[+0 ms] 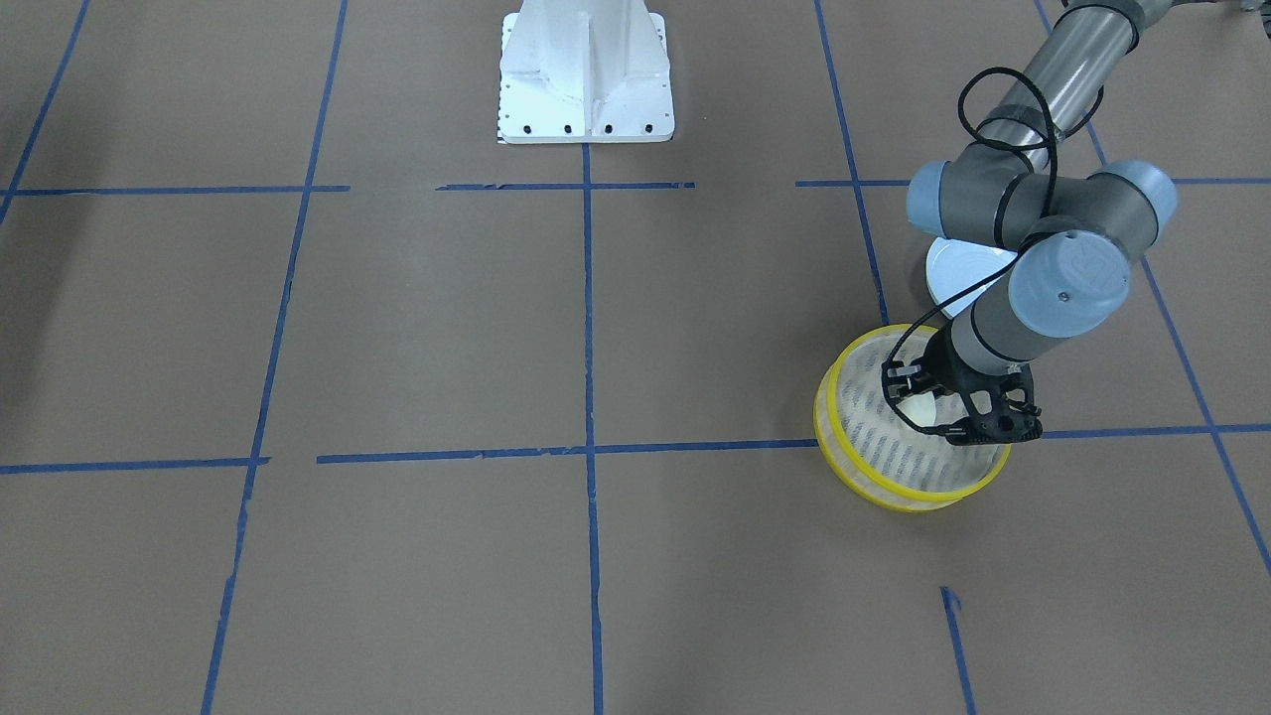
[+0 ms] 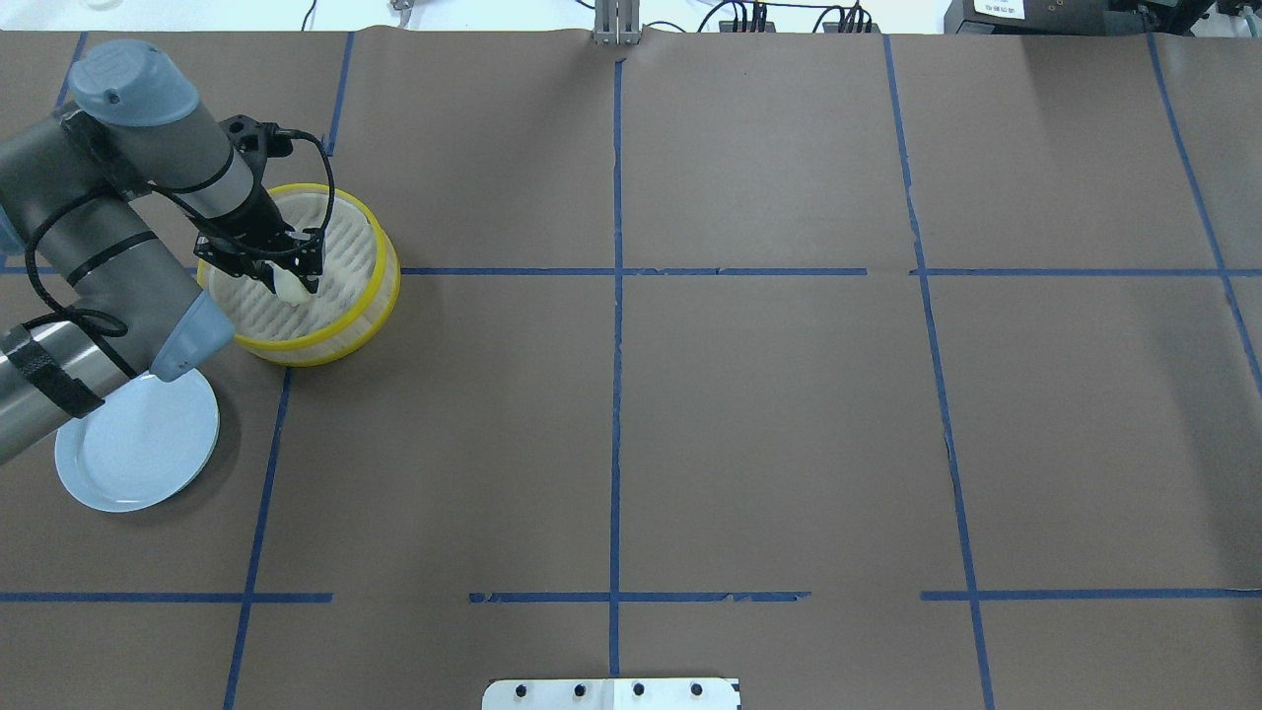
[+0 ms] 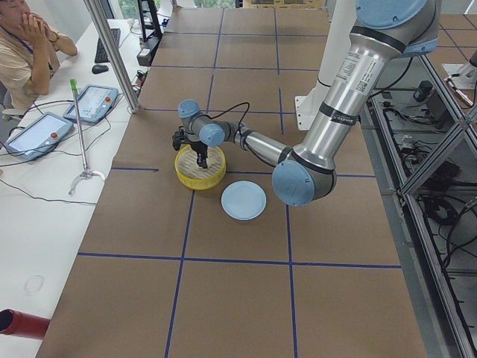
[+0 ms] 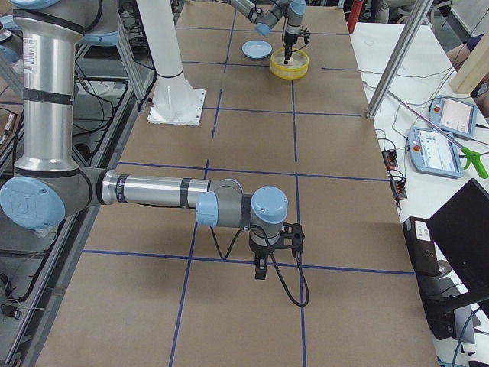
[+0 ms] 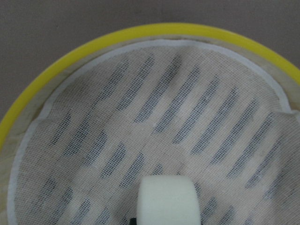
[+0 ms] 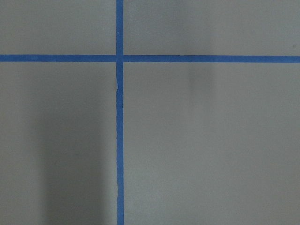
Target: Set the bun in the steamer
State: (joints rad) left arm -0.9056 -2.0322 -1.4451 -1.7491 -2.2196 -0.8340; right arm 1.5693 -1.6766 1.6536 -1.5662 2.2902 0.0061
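The steamer (image 2: 383,286), a round basket with yellow rims and a slotted cream floor, stands at the table's far left in the overhead view. It also shows in the front view (image 1: 874,489) and fills the left wrist view (image 5: 140,33). My left gripper (image 2: 293,280) reaches down inside it, shut on the cream-white bun (image 2: 294,289), which is low over the floor near the middle (image 5: 168,199) (image 1: 919,406). My right gripper (image 4: 261,269) shows only in the exterior right view, far from the steamer; I cannot tell whether it is open or shut.
A bare light blue plate (image 2: 138,444) lies just near-left of the steamer, partly under my left arm. The white robot base (image 1: 586,79) stands at the table's near middle. Blue tape lines cross the brown table. An operator sits beyond the far edge.
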